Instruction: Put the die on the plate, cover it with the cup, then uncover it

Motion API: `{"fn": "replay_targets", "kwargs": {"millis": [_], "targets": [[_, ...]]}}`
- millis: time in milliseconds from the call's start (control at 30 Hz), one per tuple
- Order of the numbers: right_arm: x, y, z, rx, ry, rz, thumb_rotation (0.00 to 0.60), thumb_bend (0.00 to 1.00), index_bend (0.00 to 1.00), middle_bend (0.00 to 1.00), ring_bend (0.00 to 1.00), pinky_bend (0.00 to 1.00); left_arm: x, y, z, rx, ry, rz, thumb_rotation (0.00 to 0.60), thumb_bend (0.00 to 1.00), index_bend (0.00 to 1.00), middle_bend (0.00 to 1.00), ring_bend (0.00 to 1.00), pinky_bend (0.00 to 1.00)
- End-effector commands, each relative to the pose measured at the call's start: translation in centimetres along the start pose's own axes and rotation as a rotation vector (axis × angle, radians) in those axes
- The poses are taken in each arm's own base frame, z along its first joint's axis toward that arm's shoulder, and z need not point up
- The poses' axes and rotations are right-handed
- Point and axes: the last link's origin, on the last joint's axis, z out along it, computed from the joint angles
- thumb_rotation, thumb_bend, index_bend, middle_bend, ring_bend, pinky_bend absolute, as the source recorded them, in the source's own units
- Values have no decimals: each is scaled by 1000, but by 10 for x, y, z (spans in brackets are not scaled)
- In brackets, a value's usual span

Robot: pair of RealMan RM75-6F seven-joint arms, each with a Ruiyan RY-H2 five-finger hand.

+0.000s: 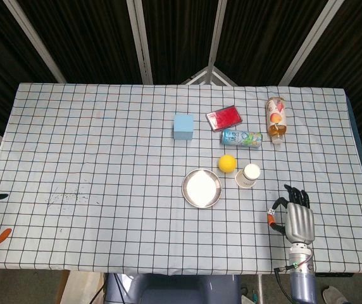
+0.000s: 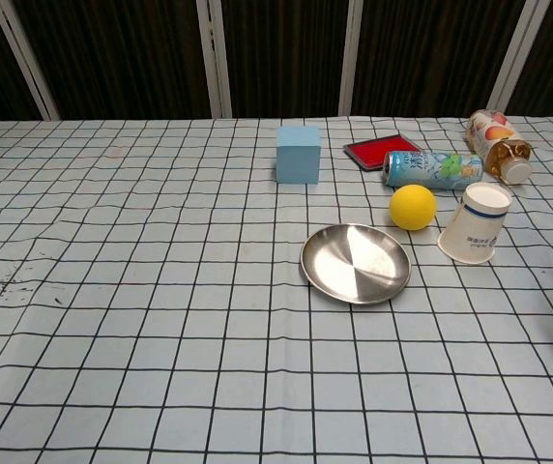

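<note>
You see a pale blue tablecloth (image 1: 92,145) with a black grid. At the silver plate's (image 1: 201,188) one o'clock sits a yellow ball (image 1: 227,163), and at its twelve o'clock a red case (image 1: 224,118).

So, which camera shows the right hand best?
The head view: the whole right hand shows there, near the table's front right edge, with a small white thing, probably the die, at its thumb. The chest view shows only a white speck at its right border.
</note>
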Motion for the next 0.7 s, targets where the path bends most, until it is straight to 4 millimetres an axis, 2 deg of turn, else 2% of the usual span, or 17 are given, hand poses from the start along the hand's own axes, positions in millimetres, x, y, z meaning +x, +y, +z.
{"fn": "replay_targets", "kwargs": {"millis": [33,167,400,533,700], "targets": [[29,-31,13,102,79,-14,600,385,582,152,101,0,1,0,0,0,1,-3,600,296,219,0,0,24],[33,-66,23,205,56,-73,600,385,582,152,102,0,2,-1,-1,1,3,-6,600,296,219,0,0,23],[3,-120,41,329,19,-270,600,385,582,151,101,0,4,-4,-1,5,7,-13,600,296,219,0,0,24],[-16,-150,43,366,-28,-241,600,385,582,152,101,0,4,-5,0,7,3,-16,600,296,220,0,0,23],[-37,-178,47,392,-72,-210,600,385,582,152,101,0,6,-8,2,10,2,-23,600,296,220,0,0,24]]}}
